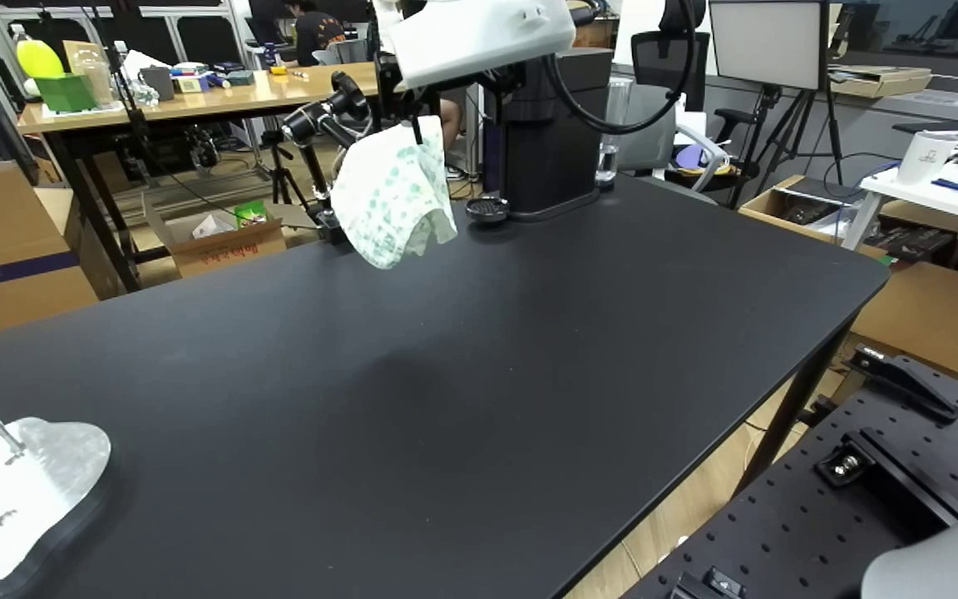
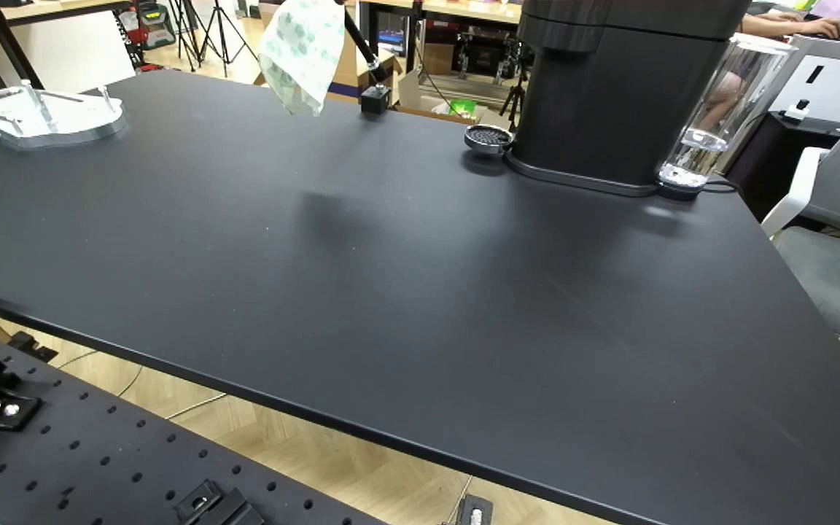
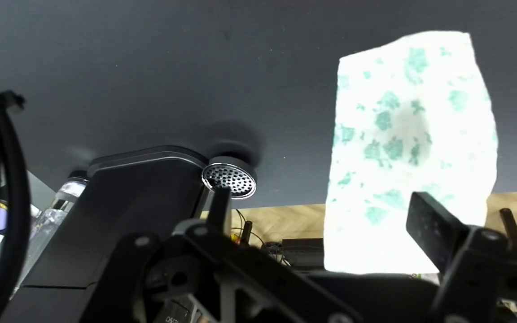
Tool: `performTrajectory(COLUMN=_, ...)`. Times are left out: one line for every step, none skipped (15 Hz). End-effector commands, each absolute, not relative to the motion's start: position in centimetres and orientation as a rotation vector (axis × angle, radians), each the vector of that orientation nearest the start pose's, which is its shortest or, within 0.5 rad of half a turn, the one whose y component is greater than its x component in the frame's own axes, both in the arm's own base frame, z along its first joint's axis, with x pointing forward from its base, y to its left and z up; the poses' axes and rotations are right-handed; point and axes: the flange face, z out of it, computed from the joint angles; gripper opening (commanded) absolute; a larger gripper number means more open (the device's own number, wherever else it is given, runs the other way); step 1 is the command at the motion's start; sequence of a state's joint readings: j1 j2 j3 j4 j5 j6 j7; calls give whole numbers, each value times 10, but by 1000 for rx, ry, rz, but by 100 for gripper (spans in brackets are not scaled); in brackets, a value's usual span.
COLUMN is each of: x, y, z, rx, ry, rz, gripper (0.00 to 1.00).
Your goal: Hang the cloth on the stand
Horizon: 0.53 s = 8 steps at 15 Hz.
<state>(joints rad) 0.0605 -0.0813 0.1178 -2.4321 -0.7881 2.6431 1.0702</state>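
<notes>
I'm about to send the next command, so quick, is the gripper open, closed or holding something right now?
Gripper: open, its jaws wide apart in the wrist view, not clamped on the cloth.

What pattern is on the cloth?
White cloth with scattered mint green, flowery motifs; clearest in the wrist view.

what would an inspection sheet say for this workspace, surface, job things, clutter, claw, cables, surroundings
Surface: black tabletop, a few pale specks
Job's things: patterned cloth hangs above the tabletop by the black stand; what bears its top is hidden
Clutter: black machine, round perforated tray next to it, metal plate with bolts sticking up
Claw: open, fingers well apart
Cables: black, at the left side of the wrist view
Surroundings: cardboard boxes, wooden desk, seated person
</notes>
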Motion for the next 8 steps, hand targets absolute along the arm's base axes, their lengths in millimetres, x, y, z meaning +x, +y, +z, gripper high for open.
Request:
performTrajectory(x=458, y=122, z=385, rx=-3227, ry=358, rz=-841, gripper=100)
performTrajectory(x=453, y=128, z=390, rx=-3219, ry=339, rz=-844, gripper=100)
performTrajectory(x=449, y=133, z=394, rx=-3212, ry=328, rz=-844, gripper=100)
performTrajectory(x=445, y=139, z=397, rx=-3212, ry=312, rz=-832, gripper=100)
performTrajectory(x=441, y=144, z=397, rx=-3226, ry=288, rz=-807, gripper=100)
performTrajectory(x=436, y=151, z=394, rx=-3240, ry=201, rz=-772, gripper=100)
performTrajectory(x=449, y=146, z=393, rx=-3219, ry=274, rz=-808, gripper=100)
performTrajectory(x=445, y=151, z=393, rx=-3226, ry=234, rz=-790, gripper=100)
